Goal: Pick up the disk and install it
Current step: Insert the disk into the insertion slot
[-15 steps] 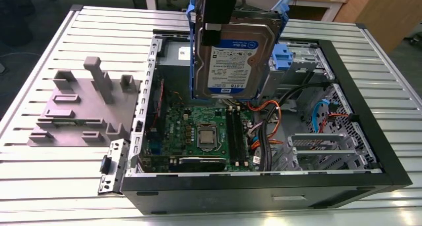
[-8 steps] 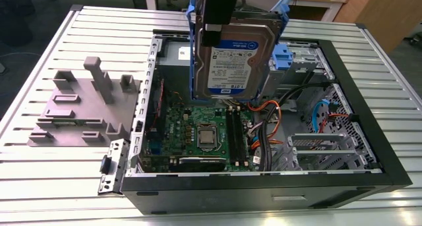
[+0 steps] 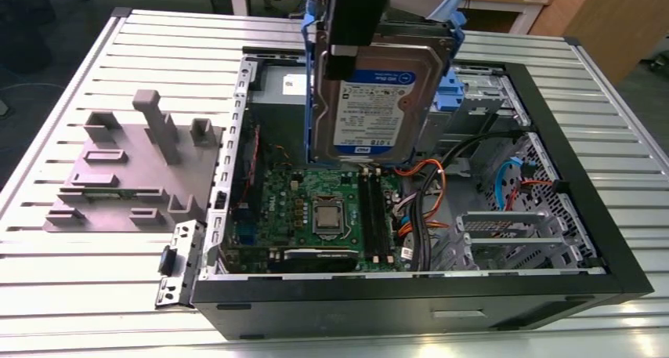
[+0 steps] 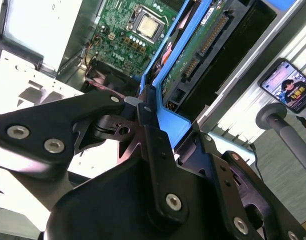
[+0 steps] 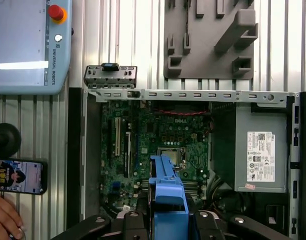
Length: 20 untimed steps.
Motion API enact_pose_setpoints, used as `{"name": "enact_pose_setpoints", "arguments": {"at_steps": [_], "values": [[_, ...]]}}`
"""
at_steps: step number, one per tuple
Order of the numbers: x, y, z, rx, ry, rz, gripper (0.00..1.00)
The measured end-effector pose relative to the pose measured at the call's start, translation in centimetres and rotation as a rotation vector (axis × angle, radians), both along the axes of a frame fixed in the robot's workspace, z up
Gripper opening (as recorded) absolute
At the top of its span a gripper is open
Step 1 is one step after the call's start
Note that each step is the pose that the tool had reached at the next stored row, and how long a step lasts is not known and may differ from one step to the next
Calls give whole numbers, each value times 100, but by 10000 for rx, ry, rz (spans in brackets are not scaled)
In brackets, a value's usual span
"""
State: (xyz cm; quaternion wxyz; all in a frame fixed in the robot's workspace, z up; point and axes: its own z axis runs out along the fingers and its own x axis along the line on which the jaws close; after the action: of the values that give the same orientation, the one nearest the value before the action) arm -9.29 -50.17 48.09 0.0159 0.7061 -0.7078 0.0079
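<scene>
The disk hangs upright over the open computer case, its white-and-blue label facing the exterior view, blue rails along its sides. My gripper comes down from above and is shut on the disk's upper end. In the second wrist view the black fingers clamp the blue rail, and the disk's green circuit underside shows beyond them. In the first wrist view the blue-railed edge of the disk sits between the gripper jaws, above the motherboard.
Inside the case are the motherboard, orange and blue cables and a grey box with a white sticker. A grey fixture plate lies at the exterior view's left. A pendant, phone and hand are beside the case.
</scene>
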Motion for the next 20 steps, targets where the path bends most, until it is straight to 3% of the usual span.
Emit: {"name": "enact_pose_setpoints", "arguments": {"at_steps": [4, 8, 20], "values": [[124, -2, -4, 2, 18, 1, 36], [179, -26, -6, 2, 23, 0, 36], [196, -231, -21, 2, 24, 0, 36]]}}
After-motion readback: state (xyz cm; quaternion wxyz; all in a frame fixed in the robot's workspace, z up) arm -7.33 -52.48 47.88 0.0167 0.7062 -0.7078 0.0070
